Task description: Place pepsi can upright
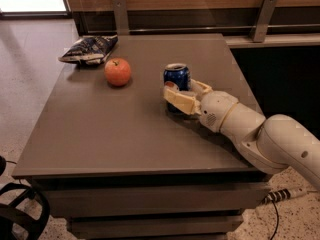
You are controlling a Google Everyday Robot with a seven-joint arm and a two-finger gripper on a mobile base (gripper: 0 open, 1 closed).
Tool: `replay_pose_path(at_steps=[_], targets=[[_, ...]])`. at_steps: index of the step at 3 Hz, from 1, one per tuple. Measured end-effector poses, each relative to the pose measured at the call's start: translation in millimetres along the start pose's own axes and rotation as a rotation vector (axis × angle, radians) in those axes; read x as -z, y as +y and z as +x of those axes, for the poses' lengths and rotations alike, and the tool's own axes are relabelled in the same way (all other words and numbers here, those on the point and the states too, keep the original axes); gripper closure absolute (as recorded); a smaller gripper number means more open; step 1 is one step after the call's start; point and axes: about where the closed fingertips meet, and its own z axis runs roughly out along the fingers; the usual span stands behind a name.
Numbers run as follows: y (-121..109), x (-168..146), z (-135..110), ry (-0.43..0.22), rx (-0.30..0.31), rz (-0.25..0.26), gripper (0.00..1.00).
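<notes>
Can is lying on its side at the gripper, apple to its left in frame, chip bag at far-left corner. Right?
No. The camera view shows the can standing upright, rim up, not on its side. The rest holds: the gripper is at the can, the apple is to its left in frame, the chip bag lies at the far-left corner of the table.

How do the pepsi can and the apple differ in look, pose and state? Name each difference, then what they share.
The pepsi can is a blue cylinder with a silver top; the apple is round and red-orange. The pepsi can stands upright with the gripper right at its middle; the apple sits alone, untouched. The apple lies nearer the snack bag than the pepsi can does. Both are on the grey table.
</notes>
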Motion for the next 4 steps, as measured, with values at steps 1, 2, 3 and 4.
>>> replay_pose_path(at_steps=[1, 2, 3, 4], targets=[[-12.6, 15.5, -13.9, -0.094, 0.021, 0.034, 1.00], [-24.2, 28.0, -18.6, -0.121, 0.040, 0.078, 1.00], [-27.2, 29.8, -18.7, -0.069, 0.083, 0.140, 1.00], [-28.1, 30.4, -18.9, -0.038, 0.106, 0.174, 1.00]])
